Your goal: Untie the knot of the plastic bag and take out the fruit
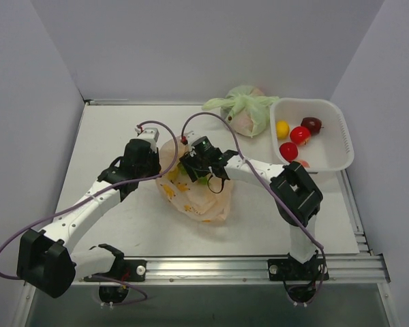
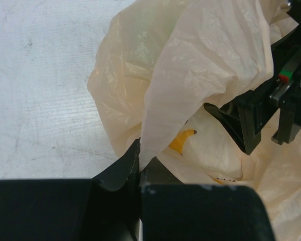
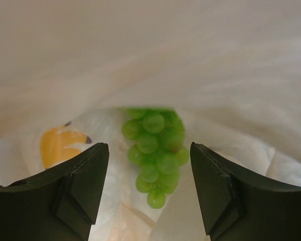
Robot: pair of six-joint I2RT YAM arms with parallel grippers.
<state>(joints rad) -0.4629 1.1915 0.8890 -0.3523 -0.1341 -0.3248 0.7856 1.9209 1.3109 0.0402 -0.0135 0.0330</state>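
The peach-orange plastic bag (image 1: 198,197) lies mid-table with its mouth open; no knot shows. My left gripper (image 1: 161,163) is shut on a fold of the bag's film (image 2: 160,100) and holds that edge up. My right gripper (image 1: 204,169) is inside the bag's mouth, open. In the right wrist view a green grape bunch (image 3: 155,153) lies on the bag's film between and just beyond my open fingers (image 3: 149,146), untouched. A banana print (image 3: 60,143) shows on the film. The right gripper's black body also shows in the left wrist view (image 2: 261,115).
A white basket (image 1: 342,139) at the right rear holds a yellow fruit (image 1: 282,129), two red ones (image 1: 300,134) and a dark red one (image 1: 311,125). A knotted pale green bag (image 1: 249,109) sits beside it. Walls enclose three sides.
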